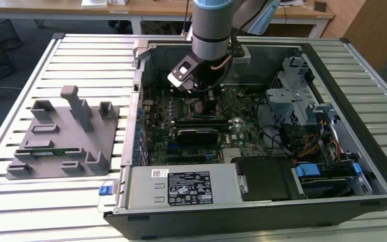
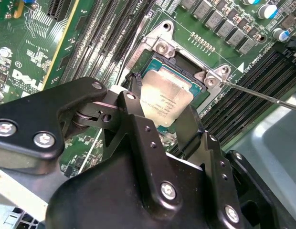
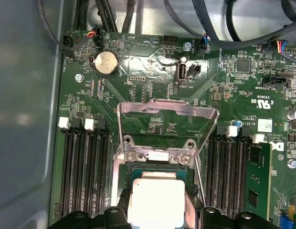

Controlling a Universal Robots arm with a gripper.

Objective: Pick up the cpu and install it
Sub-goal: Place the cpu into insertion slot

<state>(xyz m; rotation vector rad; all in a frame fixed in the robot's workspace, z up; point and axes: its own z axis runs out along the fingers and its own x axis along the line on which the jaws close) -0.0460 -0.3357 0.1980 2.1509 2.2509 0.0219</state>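
One cpu [image 2: 167,98], one socket [image 2: 157,64], one gripper [image 2: 162,113], one arm [image 1: 210,30], one open case [image 1: 247,219], one grey holder [image 1: 59,136], one coin battery [image 3: 105,62].

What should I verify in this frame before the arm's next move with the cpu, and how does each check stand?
1. load plate raised off the socket: ok.
2. lever swung clear of the socket: ok.
3. cpu clamped in the gripper: ok.
4. cpu over the socket opening: ok.
5. cpu corner mark matched to the socket: cannot tell.
6. cpu lying flat in the socket: cannot tell.
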